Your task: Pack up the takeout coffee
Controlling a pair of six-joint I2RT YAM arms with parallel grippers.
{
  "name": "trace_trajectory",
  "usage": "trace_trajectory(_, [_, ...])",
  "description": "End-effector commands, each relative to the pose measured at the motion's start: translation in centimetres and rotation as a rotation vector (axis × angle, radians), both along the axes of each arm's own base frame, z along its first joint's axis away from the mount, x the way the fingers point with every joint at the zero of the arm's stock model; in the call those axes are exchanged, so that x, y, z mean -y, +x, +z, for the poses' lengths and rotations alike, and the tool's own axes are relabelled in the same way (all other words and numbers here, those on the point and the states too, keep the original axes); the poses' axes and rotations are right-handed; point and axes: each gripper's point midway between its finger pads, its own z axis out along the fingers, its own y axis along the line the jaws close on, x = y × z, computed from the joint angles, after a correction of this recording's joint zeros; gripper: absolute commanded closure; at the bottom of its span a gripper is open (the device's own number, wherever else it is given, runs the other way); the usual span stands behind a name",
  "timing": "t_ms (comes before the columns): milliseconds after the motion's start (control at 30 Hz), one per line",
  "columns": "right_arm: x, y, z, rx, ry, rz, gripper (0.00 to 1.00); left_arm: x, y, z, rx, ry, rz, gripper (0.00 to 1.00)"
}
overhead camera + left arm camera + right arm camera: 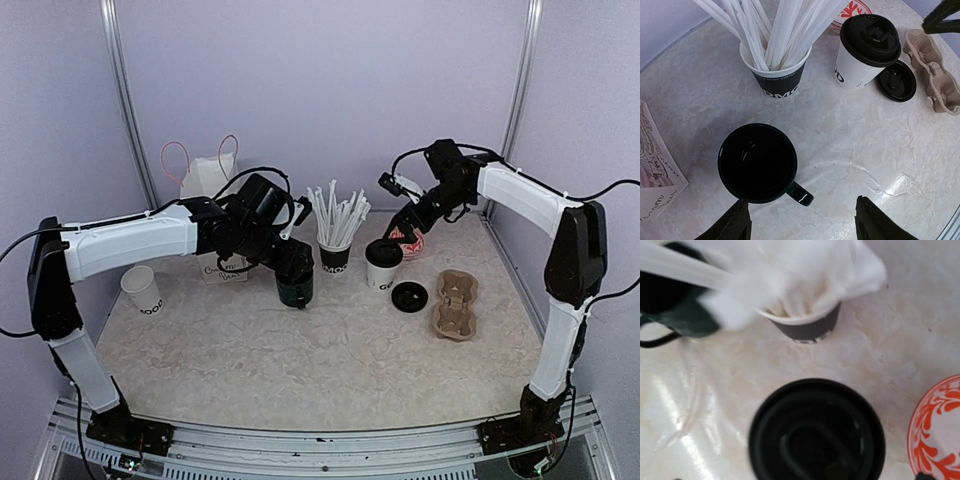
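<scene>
Far L, the open cup (142, 290) stood upright w/ no lid on the table (300, 350). It was on the near side of the L arm's white link and well apart from the L claw (801, 202). A white paper bag (210, 180) stood further back. The L claw hung over the black mug (757, 162), jaws apart & holding nothing. The mug sat just ahead of the fingertips, its handle pointing into the gap btw them. Next R came the straw cup (335, 255), then the lidded cup (383, 263), upright w/ black lid on, well clear of the L claw. The loose lid (410, 296) lay flat just beside its base, near-R side. The R claw (402, 226) hovered above & slightly behind the lidded cup, not touching. In the R wrist view only dark finger tips showed at the bottom corners, so jaws wide & empty. The cardboard carrier (455, 303) lay furthest R, near the loose lid.
</scene>
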Motion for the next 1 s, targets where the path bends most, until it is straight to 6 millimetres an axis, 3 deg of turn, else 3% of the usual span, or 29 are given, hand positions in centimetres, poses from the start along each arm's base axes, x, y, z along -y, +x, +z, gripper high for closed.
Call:
trace_trajectory(0, [0.5,-1.6,2.3,0.038,0.03,0.024,0.01,1.3,1.8,-0.5,-0.016,-0.019,0.023,0.31])
trace_trajectory(67, [0.8,-2.3,1.9,0.035,0.02,0.034,0.03,1.6,2.5,-1.6,-0.028,-0.003,0.034,0.33])
trace_trajectory(233, [1.6,-4.2,1.3,0.06,-0.001,0.069,0.09,2.8,2.9,-1.3,-0.028,0.005,0.014,0.41])
trace_trajectory(367, [2.2,-5.8,1.0,0.094,-0.009,0.104,0.12,2.4,1.4,0.4,-0.026,0.021,0.006,0.44])
trace_trajectory(467, [2.4,-7.1,0.6,0.109,0.0,0.136,0.13,0.2,-0.8,1.1,-0.056,0.035,0.052,0.44])
trace_trajectory(533, [2.3,-7.6,0.6,0.118,0.009,0.149,0.12,-2.3,-2.4,2.2,-0.076,0.022,0.115,0.44])
trace_trajectory(700, [2.1,-8.5,0.2,0.128,0.03,0.19,0.14,-10.6,-4.6,1.4,-0.141,0.105,0.349,0.43])
trace_trajectory(867, [2.4,-8.4,-1.6,0.118,-0.004,0.195,0.15,-20.1,-4.5,0.0,-0.216,0.099,0.619,0.42])
trace_trajectory(967, [2.2,-8.5,-1.8,0.108,-0.003,0.205,0.16,-25.4,-3.8,0.3,-0.193,0.106,0.745,0.42])
